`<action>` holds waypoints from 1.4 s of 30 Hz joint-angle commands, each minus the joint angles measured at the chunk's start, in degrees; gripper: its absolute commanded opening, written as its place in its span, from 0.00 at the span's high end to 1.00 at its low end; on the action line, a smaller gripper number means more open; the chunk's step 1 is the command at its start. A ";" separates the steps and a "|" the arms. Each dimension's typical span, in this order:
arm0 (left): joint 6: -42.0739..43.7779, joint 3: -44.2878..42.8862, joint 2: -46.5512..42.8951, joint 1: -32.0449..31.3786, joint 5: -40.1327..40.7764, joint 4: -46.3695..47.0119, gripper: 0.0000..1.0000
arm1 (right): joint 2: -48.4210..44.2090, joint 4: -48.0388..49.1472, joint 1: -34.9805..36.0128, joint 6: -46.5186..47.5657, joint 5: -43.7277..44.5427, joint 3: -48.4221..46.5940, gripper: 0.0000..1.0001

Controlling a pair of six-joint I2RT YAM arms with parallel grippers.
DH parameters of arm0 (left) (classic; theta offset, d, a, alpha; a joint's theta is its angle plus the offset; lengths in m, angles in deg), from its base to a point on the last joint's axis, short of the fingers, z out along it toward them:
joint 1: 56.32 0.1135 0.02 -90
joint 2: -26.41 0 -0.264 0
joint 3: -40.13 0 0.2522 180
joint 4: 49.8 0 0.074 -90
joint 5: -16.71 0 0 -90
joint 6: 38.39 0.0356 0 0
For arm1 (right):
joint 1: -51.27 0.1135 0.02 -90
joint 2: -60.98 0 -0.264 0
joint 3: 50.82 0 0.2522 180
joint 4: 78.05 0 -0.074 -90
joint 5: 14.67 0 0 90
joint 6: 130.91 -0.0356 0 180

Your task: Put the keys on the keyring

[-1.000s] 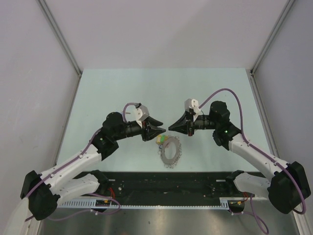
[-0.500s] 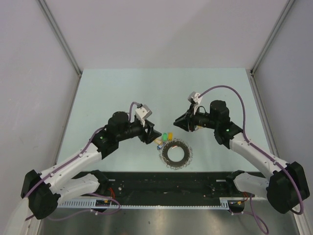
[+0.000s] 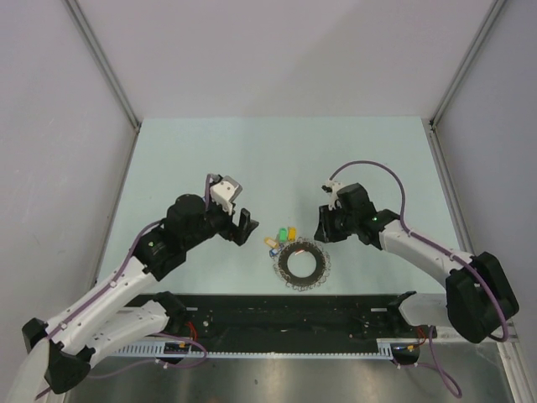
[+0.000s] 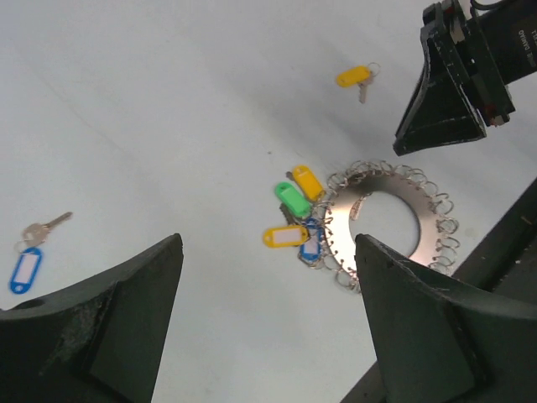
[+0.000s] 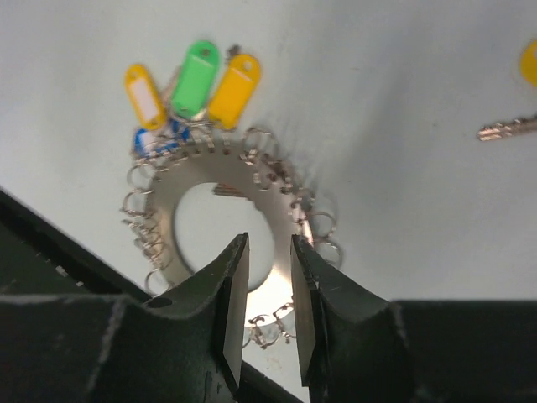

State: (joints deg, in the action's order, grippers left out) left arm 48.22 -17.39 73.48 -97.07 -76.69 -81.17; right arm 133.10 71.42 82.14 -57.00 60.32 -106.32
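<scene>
Top external view: pale worktop [image 3: 210, 151] with a large grey keyring [image 3: 287, 263] lying flat near the middle of the near edge, fringed with small metal loops. Cluster of green, yellow and blue tags [image 3: 286, 234] fanned out from the ring's far left side. Left fingers [image 3: 245, 225] just left of that cluster, right fingers [image 3: 324, 228] just beyond the ring's far right side, neither touching ring or tags.

Left wrist view: fingers spread wide with nothing between them, over bare worktop. Blue-tagged key [image 4: 25, 267] lying loose, well apart from the ring; nearest worktop edge not possible to tell. Yellow-tagged key [image 4: 355, 77] lying loose past the ring, near the other arm's dark fingers.

Right wrist view: fingers only a narrow slit apart, gripping nothing, pointed at the ring, with its rim showing through the slit. Centre hole and coloured tags visible beyond the fingertips. Yellow-tagged key partly cut off at the picture's upper right, apart from the ring. Both loose keys not yet on the ring.
</scene>
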 commanded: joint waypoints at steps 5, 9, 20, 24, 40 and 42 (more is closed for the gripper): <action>5.68 1.22 -3.83 -0.12 9.11 -1.39 0.10 | 9.52 -8.00 5.77 -4.38 13.15 -8.36 0.73; 7.26 2.37 -3.91 0.76 8.50 -1.47 0.10 | 13.30 -8.45 8.67 -5.35 17.54 -11.26 0.79; 7.00 3.86 -4.44 3.75 6.13 -0.50 0.10 | 17.97 -10.99 12.37 -7.72 23.09 -14.16 0.79; 6.56 4.04 -4.00 4.54 5.68 -0.24 0.10 | 16.04 -11.35 13.59 -8.07 25.55 -14.60 0.78; 6.03 4.75 -2.95 5.60 4.54 0.20 0.09 | 17.35 -11.70 14.48 -8.95 27.31 -14.51 0.75; 5.95 4.75 -3.12 5.60 4.54 0.20 0.09 | 17.62 -11.35 14.48 -8.78 26.96 -14.51 0.75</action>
State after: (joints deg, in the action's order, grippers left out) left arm 54.58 -12.74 70.66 -91.91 -70.96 -82.92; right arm 149.73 59.31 96.22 -64.92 86.09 -118.65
